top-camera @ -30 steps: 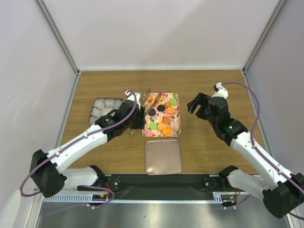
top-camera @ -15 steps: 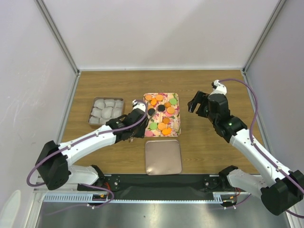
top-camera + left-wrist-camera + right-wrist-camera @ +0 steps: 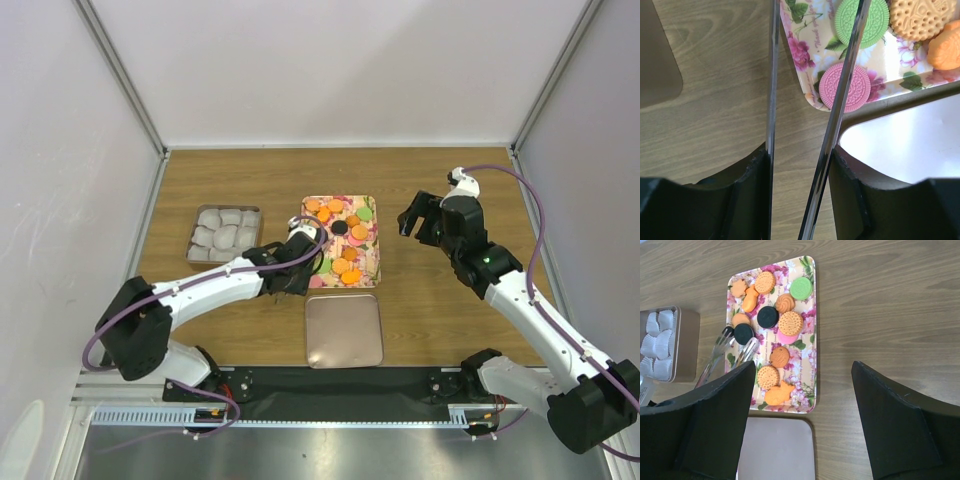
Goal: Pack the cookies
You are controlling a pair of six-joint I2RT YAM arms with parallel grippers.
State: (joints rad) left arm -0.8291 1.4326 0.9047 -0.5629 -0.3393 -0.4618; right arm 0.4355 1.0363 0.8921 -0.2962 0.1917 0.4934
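The cookies [image 3: 345, 262] lie on a floral tray [image 3: 376, 262]; they are orange, green, black and pink. My left gripper [image 3: 298, 264] is at the tray's near-left corner, shut on a pair of metal tongs [image 3: 771, 100]. One tong arm crosses above a pink cookie [image 3: 852, 90] and a green cookie [image 3: 875, 25]. In the right wrist view the tongs' tips [image 3: 730, 340] reach a black cookie [image 3: 744, 333]. My right gripper [image 3: 425, 222] hangs open to the right of the tray, holding nothing.
A metal tin [image 3: 225, 232] lined with white paper cups stands left of the tray. A plain square lid [image 3: 343, 330] lies flat just in front of the tray. The table is walled on three sides.
My left arm has lowered, bringing the tongs down by the tray's left edge. The right arm barely moved.
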